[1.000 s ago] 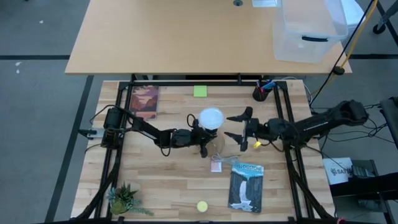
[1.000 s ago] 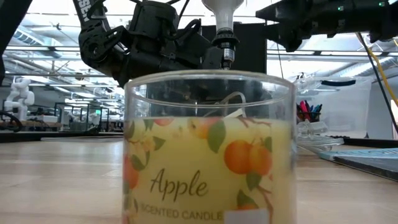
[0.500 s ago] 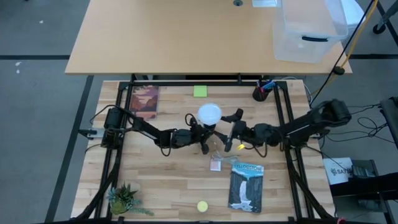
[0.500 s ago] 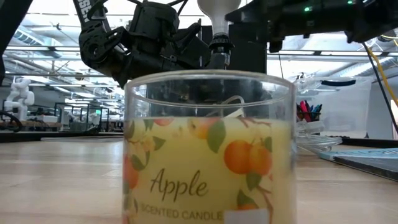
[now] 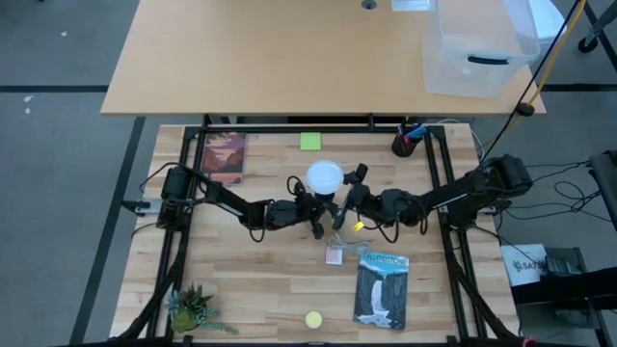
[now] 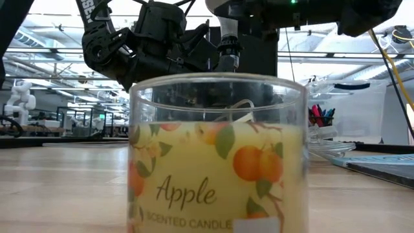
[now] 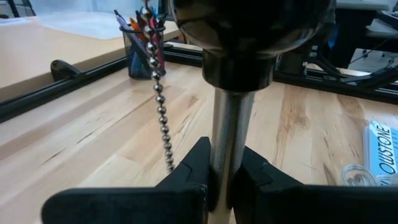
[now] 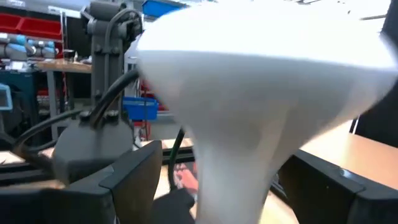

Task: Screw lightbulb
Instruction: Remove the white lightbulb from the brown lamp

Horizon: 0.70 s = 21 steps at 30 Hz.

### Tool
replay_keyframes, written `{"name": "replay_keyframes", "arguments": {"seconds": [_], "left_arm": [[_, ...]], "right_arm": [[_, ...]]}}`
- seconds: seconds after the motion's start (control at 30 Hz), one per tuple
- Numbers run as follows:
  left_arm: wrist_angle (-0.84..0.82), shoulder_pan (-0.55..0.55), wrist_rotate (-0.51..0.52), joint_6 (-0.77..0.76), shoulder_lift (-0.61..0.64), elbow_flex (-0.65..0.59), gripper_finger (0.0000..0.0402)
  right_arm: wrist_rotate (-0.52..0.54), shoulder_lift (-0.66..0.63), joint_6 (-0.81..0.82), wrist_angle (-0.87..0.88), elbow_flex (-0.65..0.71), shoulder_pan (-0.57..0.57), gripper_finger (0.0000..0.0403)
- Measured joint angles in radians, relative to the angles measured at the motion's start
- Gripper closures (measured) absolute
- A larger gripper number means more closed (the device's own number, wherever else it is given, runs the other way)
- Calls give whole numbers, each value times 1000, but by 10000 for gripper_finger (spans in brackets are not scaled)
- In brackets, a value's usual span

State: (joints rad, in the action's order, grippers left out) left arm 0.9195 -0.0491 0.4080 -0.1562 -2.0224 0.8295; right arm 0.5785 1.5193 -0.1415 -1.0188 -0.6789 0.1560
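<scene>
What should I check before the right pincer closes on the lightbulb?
1. Left pincer shut on the lamp's metal stem, holding the fixture up: ok.
2. Lightbulb seated in the black socket, globe up: ok; how far it is threaded in, cannot tell.
3. Right pincer open: ok.
4. Right fingers on either side of the bulb's neck, not yet touching: ok.
5. Pull chain hanging free beside the stem, away from the grip: ok.
6. Candle jar below the lamp, clear of both arms: cannot tell.
</scene>
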Motion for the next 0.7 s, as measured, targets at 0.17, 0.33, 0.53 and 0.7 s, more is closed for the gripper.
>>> {"name": "replay_keyframes", "arguments": {"seconds": [0.17,0.33,0.53,0.7], "left_arm": [[0,-2,-7,2,0,0,371],[-3,-2,-27,9,0,0,371],[-11,-1,-68,15,0,-1,371],[-16,-1,-93,31,1,-1,371]], "right_arm": [[-1,-6,-1,0,-5,-20,103],[-4,-6,-3,2,-5,-27,108],[-57,-16,-4,24,-5,-33,165],[-85,-56,-5,106,-3,-44,219]]}}
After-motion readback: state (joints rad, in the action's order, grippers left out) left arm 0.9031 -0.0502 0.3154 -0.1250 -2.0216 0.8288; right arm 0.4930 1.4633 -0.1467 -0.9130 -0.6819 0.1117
